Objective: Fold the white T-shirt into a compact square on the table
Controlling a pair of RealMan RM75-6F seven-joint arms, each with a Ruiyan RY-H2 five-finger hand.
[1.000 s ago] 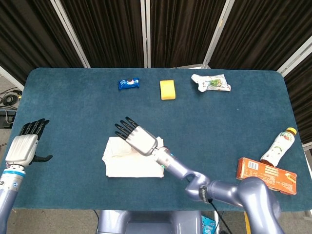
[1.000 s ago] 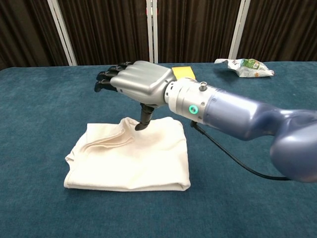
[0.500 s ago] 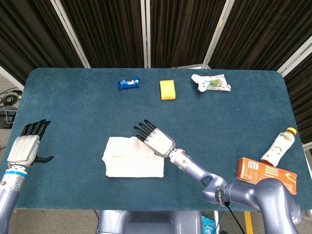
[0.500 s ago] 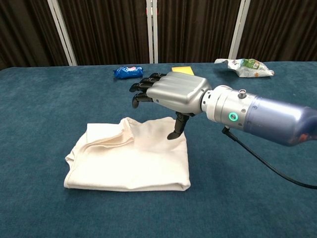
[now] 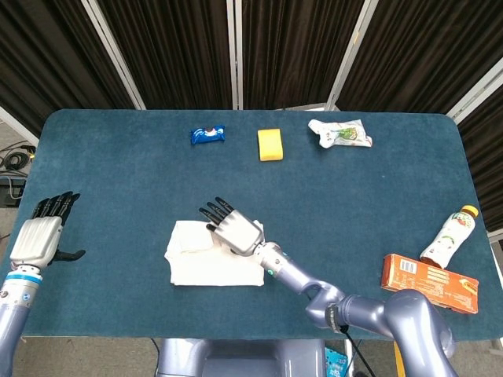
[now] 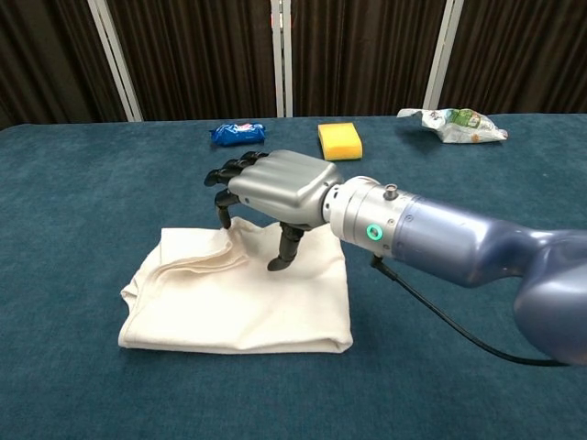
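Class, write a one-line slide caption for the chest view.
The right hand, fingers curled down, hovers over the folded white T-shirt on the blue table.

right hand [image 6: 275,188] palm down, fingers [image 6: 223,197] curled downward and apart, thumb pointing down, holding nothing; forearm runs back toward the near right; left hand [image 5: 38,236] flat, fingers spread, at far left, empty

We read no text anywhere. Print on the blue wrapper [image 5: 207,134], crumpled packet [image 5: 339,133], bottle [image 5: 448,237] and orange box [image 5: 429,282] is too small to read.
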